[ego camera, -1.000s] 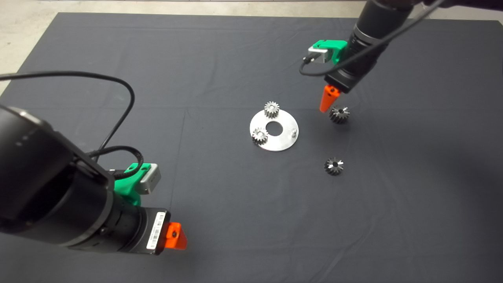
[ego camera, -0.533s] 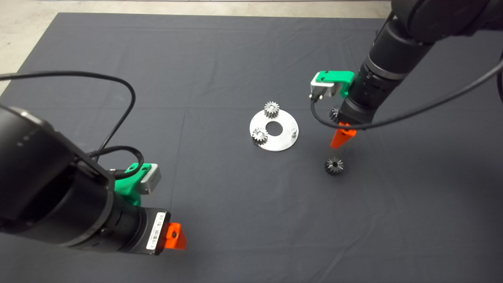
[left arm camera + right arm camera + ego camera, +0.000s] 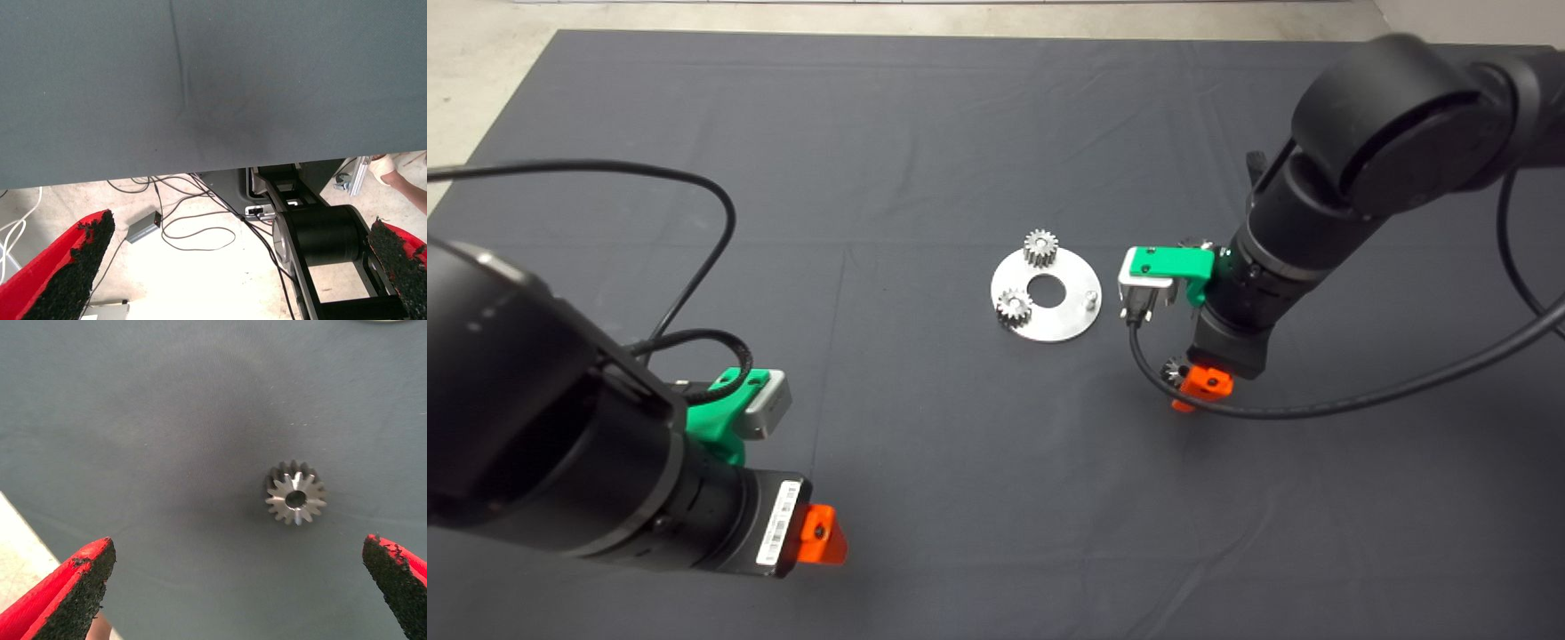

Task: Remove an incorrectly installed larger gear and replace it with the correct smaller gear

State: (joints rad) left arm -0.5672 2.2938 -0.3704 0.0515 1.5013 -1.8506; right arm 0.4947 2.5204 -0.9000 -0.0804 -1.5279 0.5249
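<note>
- Right gripper (image 3: 237,553) hovers over the smaller gear (image 3: 295,498), fingers spread wide, nothing held.
- The gear lies flat on the mat (image 3: 925,133), well clear of the round plate (image 3: 1063,324) and off-centre between the fingers. I'd centre over it first, then drop straight down.
- It's hard grey-silver metal with coarse teeth and a dark bore, probably slippery. Best to pinch across opposite teeth, with the pads low.
- The plate is flat shiny metal with two pale fine-toothed gears (image 3: 1040,247) on it, plus a bare pin (image 3: 1090,300), which looks like the target.
- The larger gear (image 3: 1193,242) is mostly hidden behind the right arm.
- Left gripper (image 3: 240,233) is parked at the tabletop's near-left edge, fingers open.
</note>
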